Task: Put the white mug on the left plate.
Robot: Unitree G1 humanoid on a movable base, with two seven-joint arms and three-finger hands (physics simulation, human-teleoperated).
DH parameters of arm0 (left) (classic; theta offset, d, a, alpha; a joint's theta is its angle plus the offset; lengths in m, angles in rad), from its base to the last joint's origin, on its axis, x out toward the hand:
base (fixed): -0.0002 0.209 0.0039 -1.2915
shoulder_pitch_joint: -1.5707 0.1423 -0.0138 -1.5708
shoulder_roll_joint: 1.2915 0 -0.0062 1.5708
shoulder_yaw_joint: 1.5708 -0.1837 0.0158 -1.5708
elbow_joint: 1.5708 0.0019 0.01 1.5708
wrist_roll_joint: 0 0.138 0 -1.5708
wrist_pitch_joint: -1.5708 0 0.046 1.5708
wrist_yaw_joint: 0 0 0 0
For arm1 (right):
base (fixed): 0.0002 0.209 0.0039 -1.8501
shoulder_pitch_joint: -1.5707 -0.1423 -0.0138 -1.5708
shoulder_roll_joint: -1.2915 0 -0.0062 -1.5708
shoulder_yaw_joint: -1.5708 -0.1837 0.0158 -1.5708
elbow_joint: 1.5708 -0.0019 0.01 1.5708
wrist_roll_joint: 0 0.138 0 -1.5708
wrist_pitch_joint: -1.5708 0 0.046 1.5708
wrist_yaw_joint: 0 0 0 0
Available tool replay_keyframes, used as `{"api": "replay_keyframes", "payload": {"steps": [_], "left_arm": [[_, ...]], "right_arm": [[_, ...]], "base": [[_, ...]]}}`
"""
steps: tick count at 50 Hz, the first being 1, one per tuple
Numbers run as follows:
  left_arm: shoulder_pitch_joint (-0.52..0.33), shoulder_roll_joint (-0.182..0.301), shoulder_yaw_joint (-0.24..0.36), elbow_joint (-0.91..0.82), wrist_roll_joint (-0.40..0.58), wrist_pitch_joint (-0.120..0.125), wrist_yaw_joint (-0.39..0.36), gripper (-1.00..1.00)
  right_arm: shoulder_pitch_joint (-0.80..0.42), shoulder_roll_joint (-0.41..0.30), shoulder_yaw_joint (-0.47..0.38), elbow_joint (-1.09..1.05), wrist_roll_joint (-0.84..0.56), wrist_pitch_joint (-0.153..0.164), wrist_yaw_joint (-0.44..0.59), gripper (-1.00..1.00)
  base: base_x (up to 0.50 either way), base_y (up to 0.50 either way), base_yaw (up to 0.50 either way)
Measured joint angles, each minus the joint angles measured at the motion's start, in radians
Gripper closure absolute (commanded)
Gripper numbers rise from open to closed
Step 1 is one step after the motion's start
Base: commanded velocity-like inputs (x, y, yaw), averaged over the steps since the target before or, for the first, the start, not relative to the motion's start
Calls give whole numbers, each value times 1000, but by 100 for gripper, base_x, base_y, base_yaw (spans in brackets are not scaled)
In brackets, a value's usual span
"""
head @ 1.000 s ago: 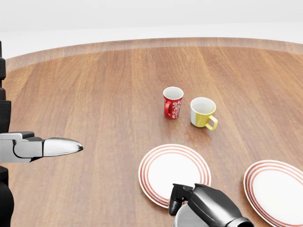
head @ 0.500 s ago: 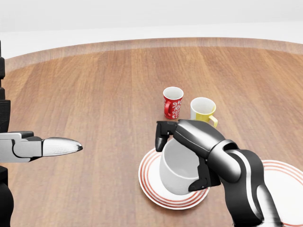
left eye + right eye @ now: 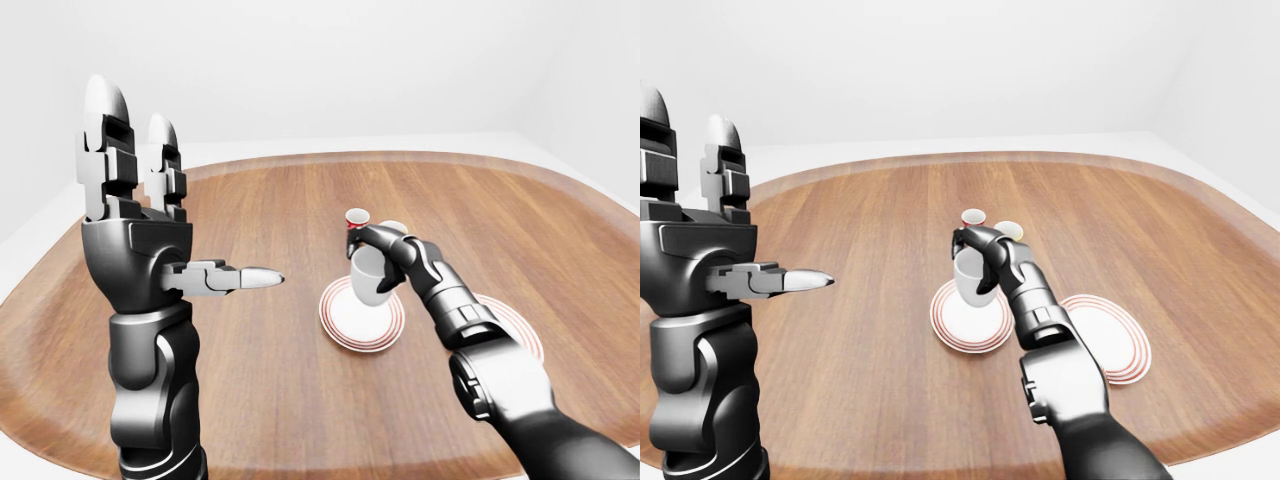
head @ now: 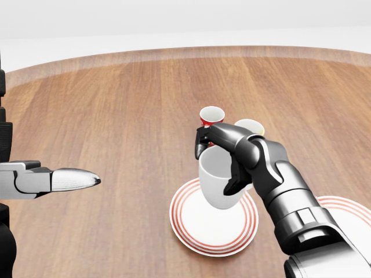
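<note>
Hovering above the left plate (image 4: pixel 212 229), the white mug (image 4: pixel 218 176) hangs tilted in the robot's right hand (image 4: pixel 223 156), whose dark fingers (image 4: pixel 235 174) wrap its rim and side in a firm clasp. The mug sits over the plate's far half, its base apparently off the surface, though how much gap remains cannot be told from here. To the plate's right, a second red-ringed plate (image 3: pixel 520 335) lies partly hidden by the forearm. Well to the plate's left, the robot's left hand (image 3: pixel 165 255) stands raised and idle, fingers spread and holding nothing, one digit pointing across the wooden desk (image 4: pixel 116 116).

Just beyond the plate, close behind the knuckles, stand a red patterned mug (image 4: pixel 211 116) and a yellow mug (image 4: pixel 250 126).

The risks look plain enough. Let go at this tilt and the mug could land on its edge, rock, and roll off the plate's rim onto the desk. A lowering that drifts farther from the robot might set it half on the rim. And the hand, drawing away after release, could knock the two mugs crowded behind it, or drag the white one along if a finger catches inside the lip.
</note>
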Motion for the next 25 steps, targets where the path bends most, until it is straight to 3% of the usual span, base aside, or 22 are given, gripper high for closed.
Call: {"api": "replay_keyframes", "payload": {"steps": [10, 25], "left_arm": [[-1, 1, 3, 2, -2, 0, 0, -100], [-5, 5, 7, 7, -6, 0, 2, -100]], "right_arm": [[-72, 8, 7, 167, -26, 0, -83, 100], [-97, 39, 10, 255, -46, 0, -183, 100]], "base": [[0, 0, 0], [0, 0, 0]]}}
